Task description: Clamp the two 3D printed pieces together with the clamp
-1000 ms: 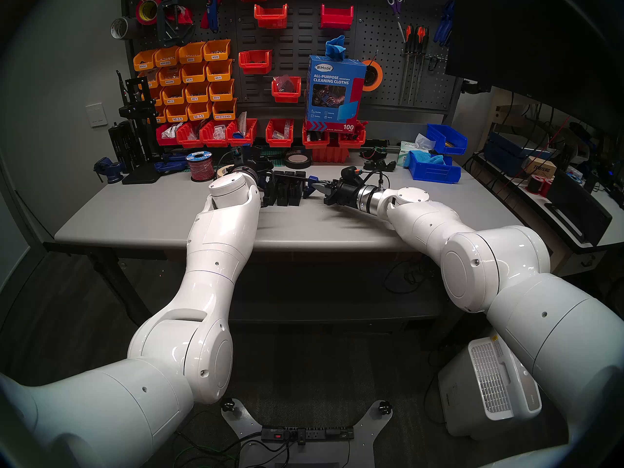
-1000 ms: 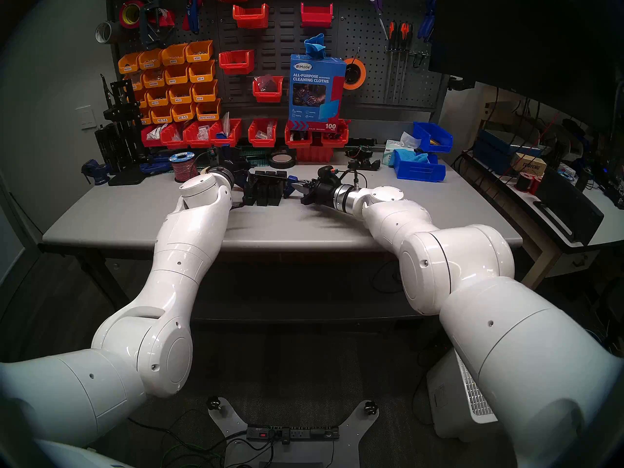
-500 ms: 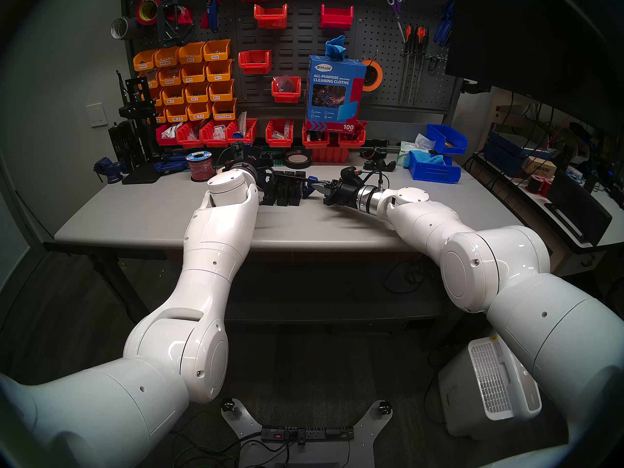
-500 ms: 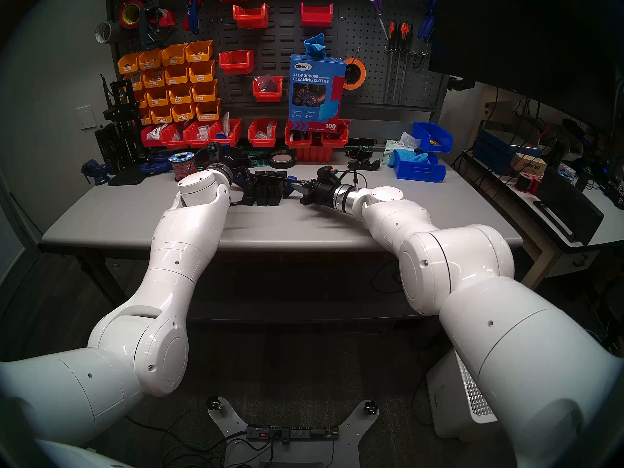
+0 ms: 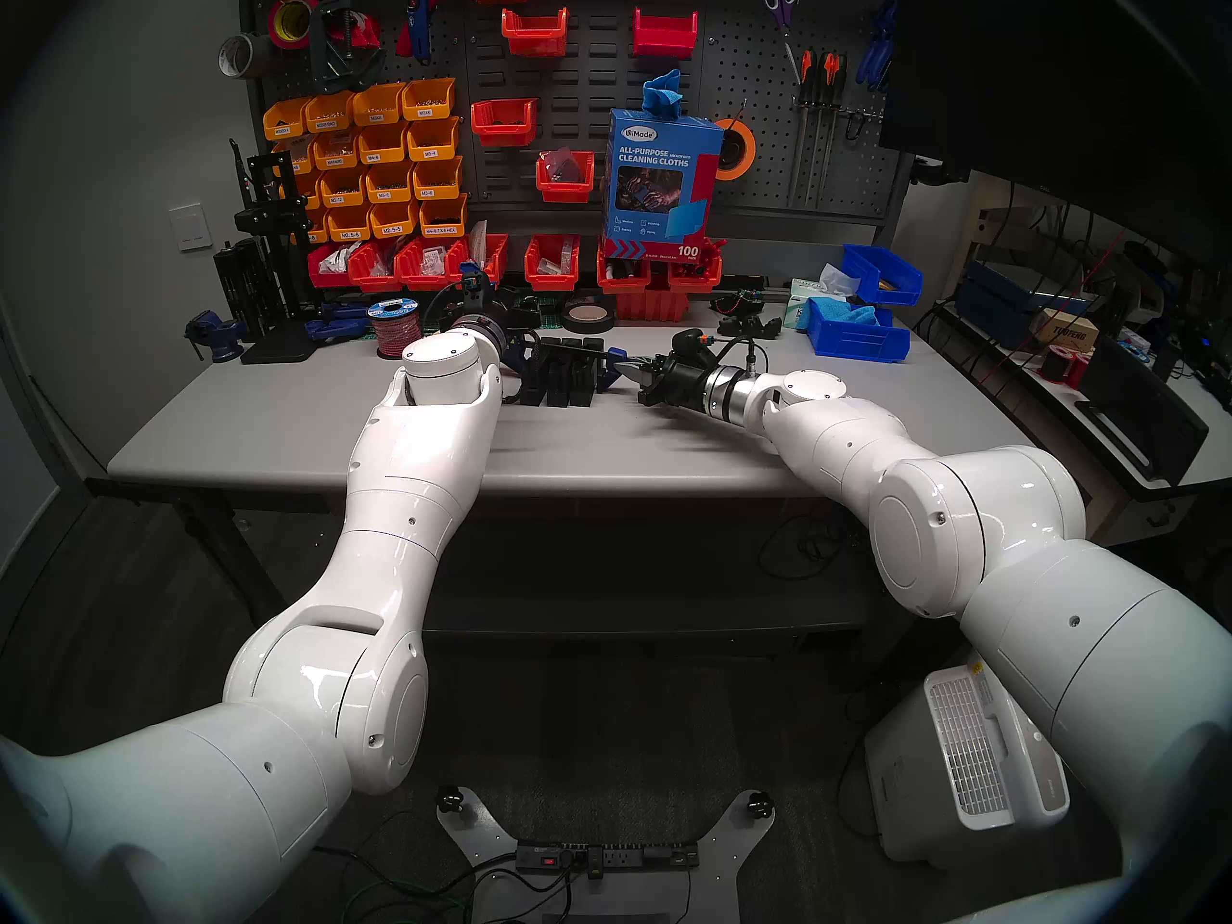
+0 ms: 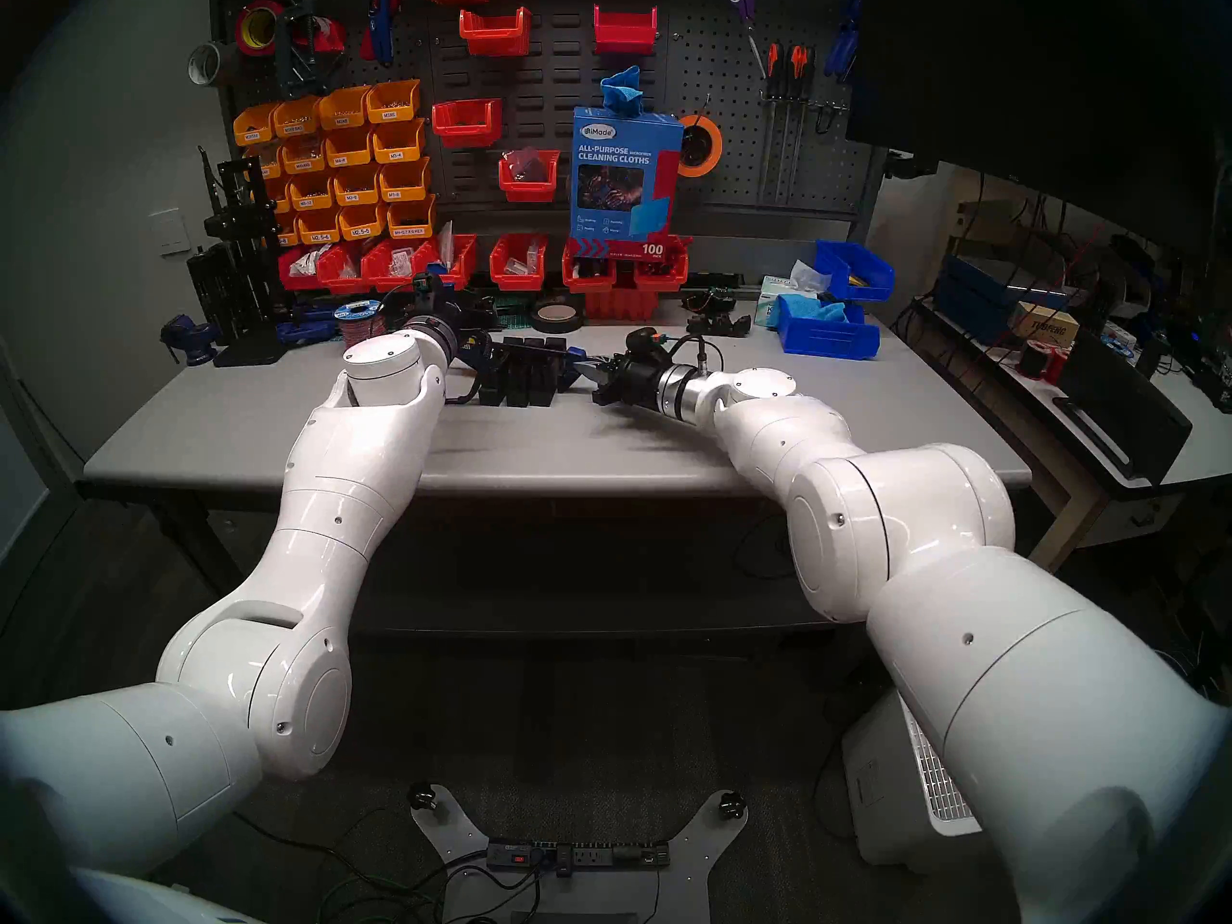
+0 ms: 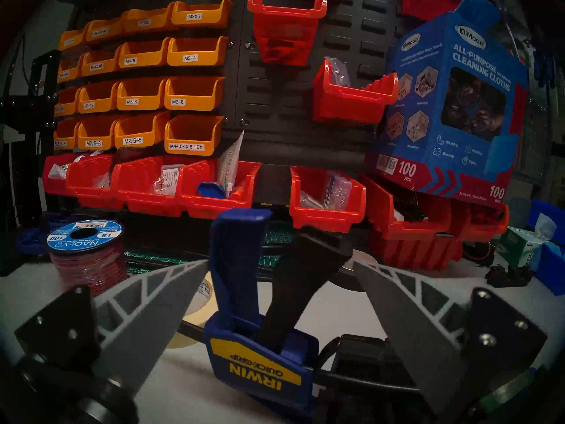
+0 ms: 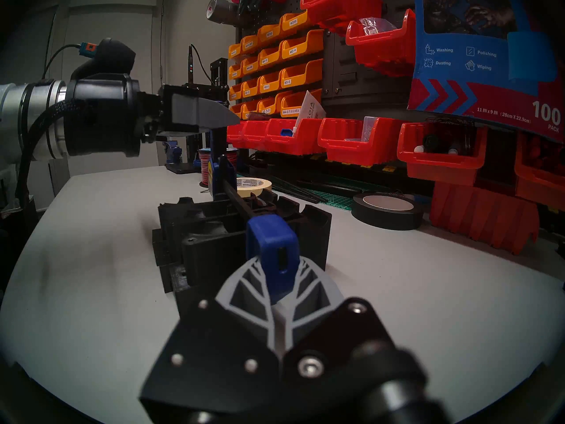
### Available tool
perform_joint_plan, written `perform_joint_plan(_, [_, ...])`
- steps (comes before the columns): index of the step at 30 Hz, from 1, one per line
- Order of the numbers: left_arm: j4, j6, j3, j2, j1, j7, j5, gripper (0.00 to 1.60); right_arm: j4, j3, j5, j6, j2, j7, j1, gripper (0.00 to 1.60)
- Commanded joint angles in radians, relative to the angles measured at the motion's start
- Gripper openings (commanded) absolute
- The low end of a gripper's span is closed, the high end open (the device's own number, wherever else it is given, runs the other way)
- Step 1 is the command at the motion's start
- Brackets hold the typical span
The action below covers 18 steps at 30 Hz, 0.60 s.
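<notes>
Right wrist view: right claw (image 8: 279,295) pinched together on the clamp's (image 8: 272,246) blue end jaw.
Pieces: the two 3D printed pieces (image 8: 232,230) stand on the counter (image 8: 91,261), under the clamp's bar.
Left wrist view: left claw (image 7: 275,279) spread apart, fingers either side of the IRWIN handle, not gripping.
Arms: both reach level over the counter.

arms: glossy white rounded shells, small dark screws
wrists: silver rings, black housings, black braided cable
fingers (image 7: 146,316): grey, triangular, ribbed, on black screwed plates
</notes>
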Motion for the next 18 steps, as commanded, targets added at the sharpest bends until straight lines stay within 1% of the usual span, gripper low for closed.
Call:
perform_joint_plan(1, [-0.048,-0.025,0.027,0.046,-0.034,-0.048,0.027,1.6,-0.03,0.006,0.006,-0.004,-0.006,-0.006,0.039,0.0])
perform_joint_plan(10, [-0.06,-0.03,0.055,0.092,-0.022,-0.102,0.054,1.6,-0.031,0.012,0.008,-0.006,-0.008,-0.012,0.038,0.0])
perform_joint_plan(18, [-0.071,-0.034,0.068,0.123,-0.009,-0.142,0.067,1.6,-0.031,0.017,0.009,-0.007,-0.01,-0.016,0.037,0.0])
